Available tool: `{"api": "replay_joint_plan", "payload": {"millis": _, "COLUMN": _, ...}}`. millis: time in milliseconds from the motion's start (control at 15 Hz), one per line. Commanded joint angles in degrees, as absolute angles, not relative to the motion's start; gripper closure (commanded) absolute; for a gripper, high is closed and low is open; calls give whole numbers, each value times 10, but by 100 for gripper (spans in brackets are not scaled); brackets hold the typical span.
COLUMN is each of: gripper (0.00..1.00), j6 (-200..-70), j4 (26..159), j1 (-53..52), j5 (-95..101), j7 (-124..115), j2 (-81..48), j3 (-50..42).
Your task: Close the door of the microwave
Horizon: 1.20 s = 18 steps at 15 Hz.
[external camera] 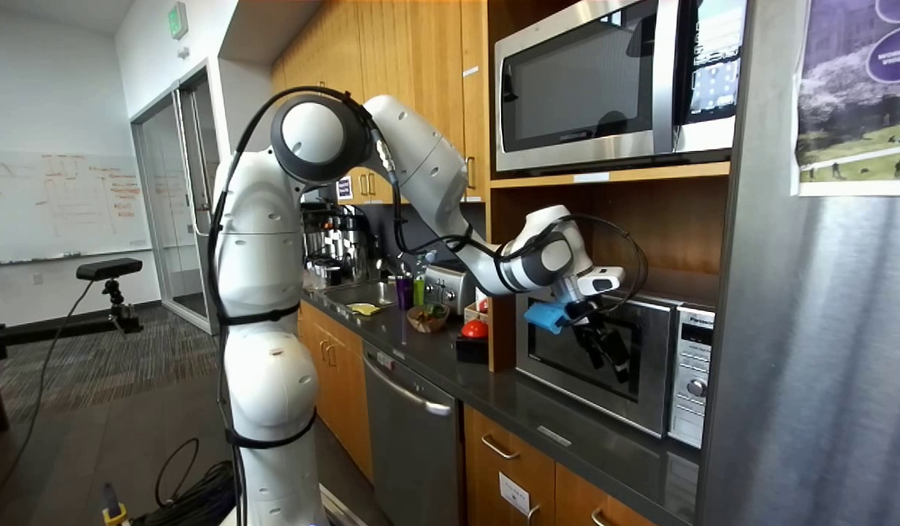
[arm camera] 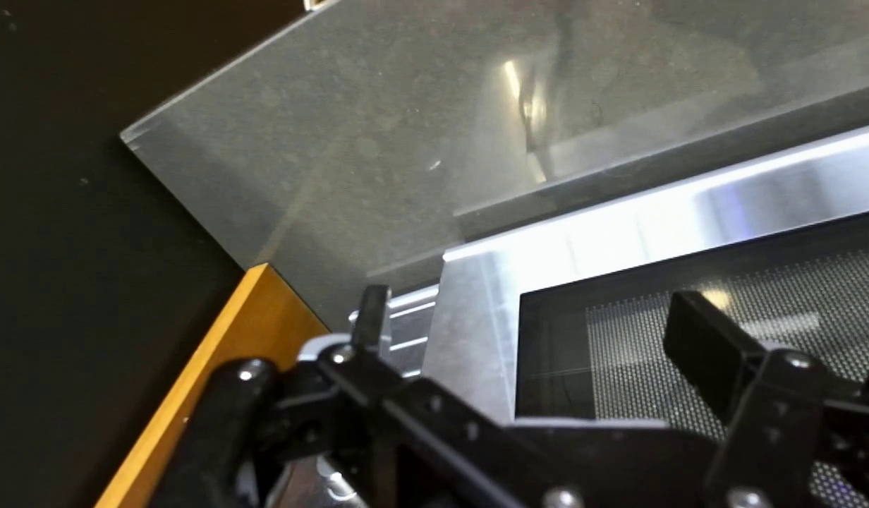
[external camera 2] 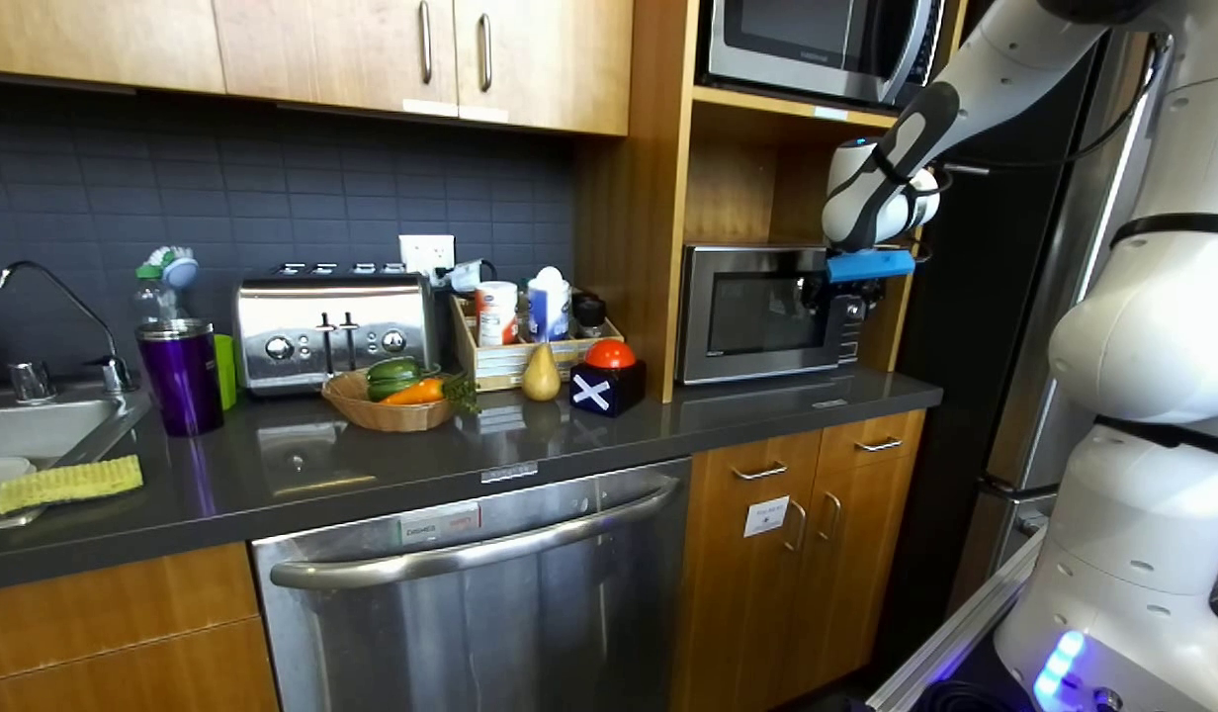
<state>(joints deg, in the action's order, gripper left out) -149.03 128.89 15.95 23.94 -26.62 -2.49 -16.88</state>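
One wooden partition (external camera 2: 634,227) separates the red-domed box (external camera 2: 607,384) from the microwave (external camera: 689,409), widely parted jaws before its door (external camera 2: 762,311).

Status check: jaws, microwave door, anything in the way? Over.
Jaws open, nothing held, in front of the door. Door looks slightly ajar, free edge proud of the control panel. No obstruction seen.

My gripper (arm camera: 530,314) is matt, its screws (arm camera: 341,353) shiny metal. In my wrist view, toward four o'clock, the door (arm camera: 632,339) is smooth, bright metal around glossy glass; toward twelve the counter (arm camera: 427,106) looks like polished stone; at eight, the panel (arm camera: 258,324) looks like smooth wood.
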Motion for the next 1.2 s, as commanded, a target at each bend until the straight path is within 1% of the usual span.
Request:
{"api": "replay_joint_plan", "payload": {"millis": 0, "gripper": 0, "j6": -1463, "j4": 1282, "j1": 155, "j5": 231, "j7": -246, "j2": -29, "j3": -169}}
{"api": "replay_joint_plan", "payload": {"millis": 200, "gripper": 0, "j6": -1457, "j4": 1282, "j1": 150, "j5": 230, "j7": -241, "j2": -38, "j3": -166}}
{"api": "replay_joint_plan", "payload": {"millis": 600, "gripper": 0, "j6": -1548, "j4": 1221, "j1": 103, "j5": 225, "j7": -291, "j2": -135, "j3": -145}}
{"api": "replay_joint_plan", "payload": {"millis": 800, "gripper": 0, "j6": -1564, "j4": 1188, "j1": 72, "j5": 205, "j7": -289, "j2": -172, "j3": -134}}
{"api": "replay_joint_plan", "payload": {"millis": 1133, "gripper": 0, "j6": -1564, "j4": 1167, "j1": 50, "j5": 197, "j7": -287, "j2": -171, "j3": -143}}
